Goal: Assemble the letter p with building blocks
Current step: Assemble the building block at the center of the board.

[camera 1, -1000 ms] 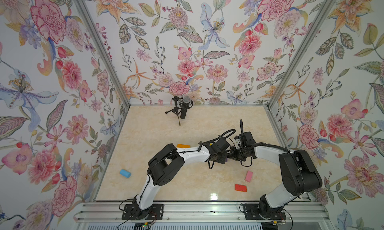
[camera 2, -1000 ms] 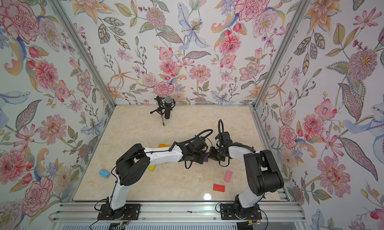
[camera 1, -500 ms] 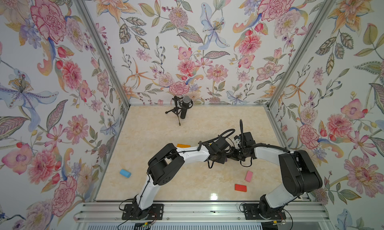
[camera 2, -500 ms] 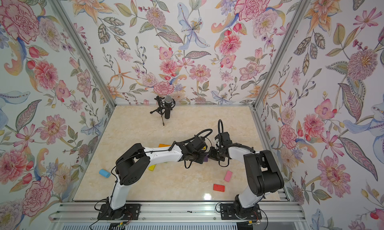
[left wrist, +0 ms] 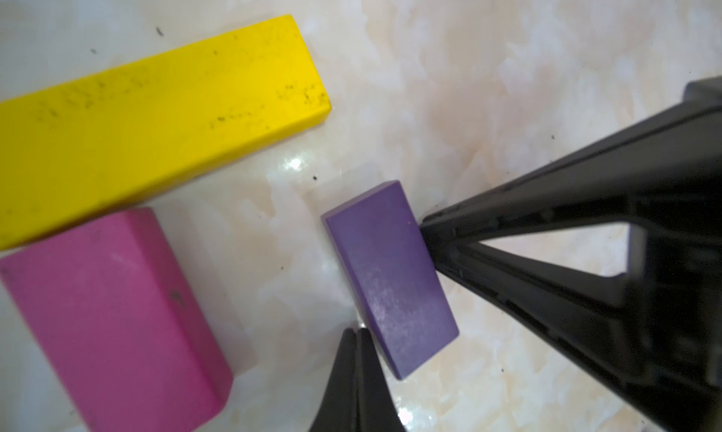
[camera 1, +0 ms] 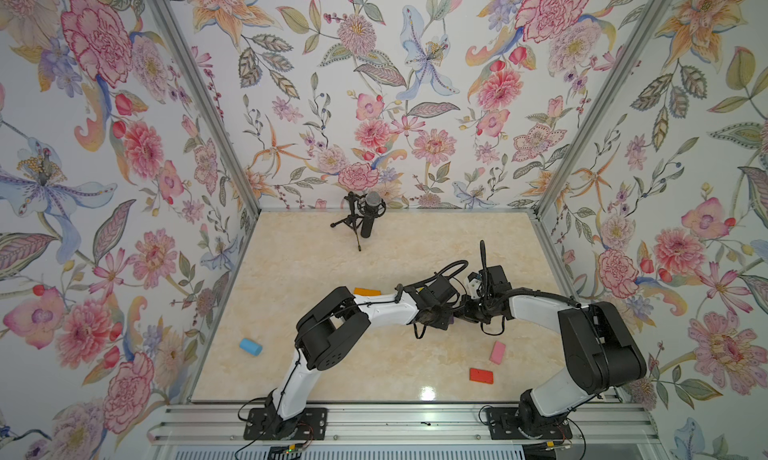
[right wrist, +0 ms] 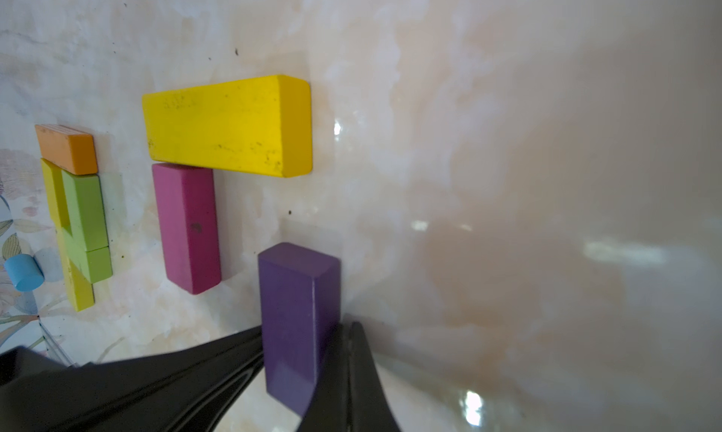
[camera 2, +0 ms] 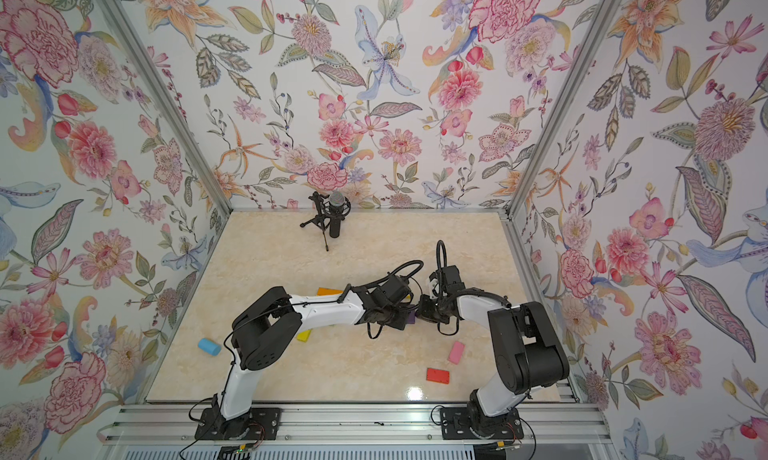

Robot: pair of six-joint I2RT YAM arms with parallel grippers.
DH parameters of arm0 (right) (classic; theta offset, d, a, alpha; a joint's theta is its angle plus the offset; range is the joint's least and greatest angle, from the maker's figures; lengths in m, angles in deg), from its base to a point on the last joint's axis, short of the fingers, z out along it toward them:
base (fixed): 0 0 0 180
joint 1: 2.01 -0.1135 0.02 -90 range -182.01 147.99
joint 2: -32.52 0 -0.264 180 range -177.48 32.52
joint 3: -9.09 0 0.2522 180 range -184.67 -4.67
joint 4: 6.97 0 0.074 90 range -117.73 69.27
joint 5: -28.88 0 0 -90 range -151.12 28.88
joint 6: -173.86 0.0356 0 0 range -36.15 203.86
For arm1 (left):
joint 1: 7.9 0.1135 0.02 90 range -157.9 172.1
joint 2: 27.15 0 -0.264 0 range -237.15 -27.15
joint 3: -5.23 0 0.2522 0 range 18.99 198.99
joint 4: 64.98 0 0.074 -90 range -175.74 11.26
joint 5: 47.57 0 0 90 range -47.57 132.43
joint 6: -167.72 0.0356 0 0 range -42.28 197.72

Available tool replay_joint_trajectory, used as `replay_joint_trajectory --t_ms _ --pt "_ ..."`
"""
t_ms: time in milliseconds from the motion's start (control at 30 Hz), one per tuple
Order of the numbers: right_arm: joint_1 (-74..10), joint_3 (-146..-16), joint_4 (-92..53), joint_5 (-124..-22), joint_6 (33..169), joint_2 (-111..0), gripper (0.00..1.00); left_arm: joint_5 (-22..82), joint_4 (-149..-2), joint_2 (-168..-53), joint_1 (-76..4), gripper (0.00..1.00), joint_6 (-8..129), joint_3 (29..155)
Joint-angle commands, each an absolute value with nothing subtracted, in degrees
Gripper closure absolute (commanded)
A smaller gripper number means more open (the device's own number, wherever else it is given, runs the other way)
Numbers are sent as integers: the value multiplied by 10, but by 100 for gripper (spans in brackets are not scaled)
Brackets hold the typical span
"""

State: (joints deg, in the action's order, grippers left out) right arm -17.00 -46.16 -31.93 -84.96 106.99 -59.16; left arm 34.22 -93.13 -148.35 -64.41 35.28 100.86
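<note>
Two bars joined: yellow bar [right wrist: 228,125], magenta bar [right wrist: 186,227]. Purple block [camera 2: 410,318], lower centre in a top view, apart; left gripper [left wrist: 355,344] and right gripper [right wrist: 350,352], jaws pressed together, touch it.

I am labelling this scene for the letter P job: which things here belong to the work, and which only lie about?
For the job: purple block, long yellow bar, magenta block, orange block, lime green blocks, pink block, red block.
Lying about: microphone on its tripod, blue cylinder.
</note>
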Motion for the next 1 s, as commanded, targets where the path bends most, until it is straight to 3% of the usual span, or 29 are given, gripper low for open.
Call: replay_joint_trajectory --t_ms 0,967 --pt "-173 -459 -348 -848 1064 -619 100 335 -938 -1510 -632 100 349 1018" --pt "-162 -483 -344 -856 1051 -667 100 329 -964 -1530 -618 100 355 1052"
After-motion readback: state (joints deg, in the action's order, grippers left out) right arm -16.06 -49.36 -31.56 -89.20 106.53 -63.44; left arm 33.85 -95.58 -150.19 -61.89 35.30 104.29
